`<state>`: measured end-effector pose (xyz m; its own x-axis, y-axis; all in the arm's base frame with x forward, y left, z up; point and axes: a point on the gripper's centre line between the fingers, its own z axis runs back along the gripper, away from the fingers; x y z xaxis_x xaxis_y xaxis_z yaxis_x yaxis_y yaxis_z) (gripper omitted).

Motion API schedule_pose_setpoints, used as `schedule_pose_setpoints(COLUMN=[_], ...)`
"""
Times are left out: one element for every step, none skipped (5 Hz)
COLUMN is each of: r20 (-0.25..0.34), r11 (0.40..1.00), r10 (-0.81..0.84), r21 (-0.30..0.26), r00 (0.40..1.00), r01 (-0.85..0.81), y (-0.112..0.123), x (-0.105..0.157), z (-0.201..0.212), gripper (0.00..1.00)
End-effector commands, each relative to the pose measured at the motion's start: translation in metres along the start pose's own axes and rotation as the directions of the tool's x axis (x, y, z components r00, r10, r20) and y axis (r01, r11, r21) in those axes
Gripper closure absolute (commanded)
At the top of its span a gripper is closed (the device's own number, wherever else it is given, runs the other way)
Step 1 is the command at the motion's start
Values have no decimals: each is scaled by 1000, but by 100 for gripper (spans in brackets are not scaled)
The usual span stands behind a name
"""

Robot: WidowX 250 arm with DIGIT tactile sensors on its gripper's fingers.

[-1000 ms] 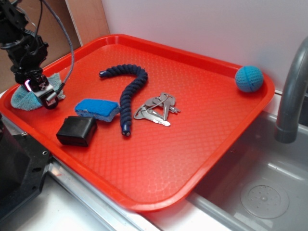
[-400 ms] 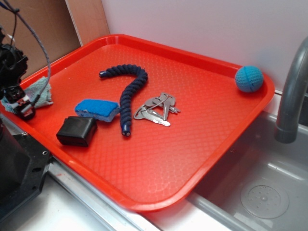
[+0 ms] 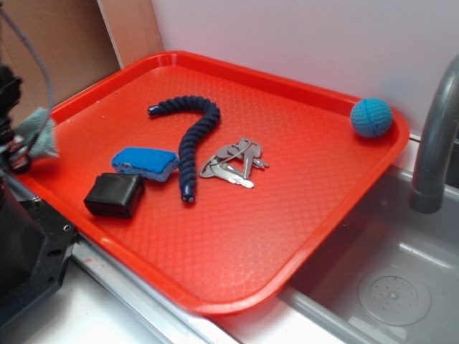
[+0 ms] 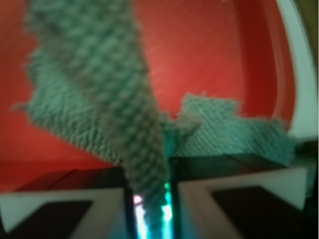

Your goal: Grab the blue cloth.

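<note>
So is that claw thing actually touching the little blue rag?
Touching. In the wrist view the blue cloth is pinched between the two fingers of the gripper, with the rest draping over the red tray.

A plain white wall point(image 3: 301, 36) fills the back of the scene, evenly lit with no strong shadows. At the upper left, a brown board point(image 3: 50, 50) stands beside a lighter wooden panel point(image 3: 133, 29) that leans against the wall. A red tray point(image 3: 287, 179) with a textured surface sits across the middle, its far right corner close to the wall. To the right is a grey metal sink point(image 3: 387, 265) with a round drain point(image 3: 394, 297) in its basin, and a grey faucet point(image 3: 434, 143) curves up beside it. A pale counter edge point(image 3: 107, 308) runs along the lower left.
</note>
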<state>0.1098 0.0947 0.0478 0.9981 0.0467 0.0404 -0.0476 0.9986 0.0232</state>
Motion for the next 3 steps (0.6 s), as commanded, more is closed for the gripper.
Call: schedule_pose_setpoints(r20=[96,113,86], r11=[989,997,997], r10=[-149,-78,-50], r21=[0,-4,-59], r00=[984,990,995], r01=[150,79,55], y=[-103,-136,-132], x=[101,145,139], z=[109,139,149], gripper=[100,100,100])
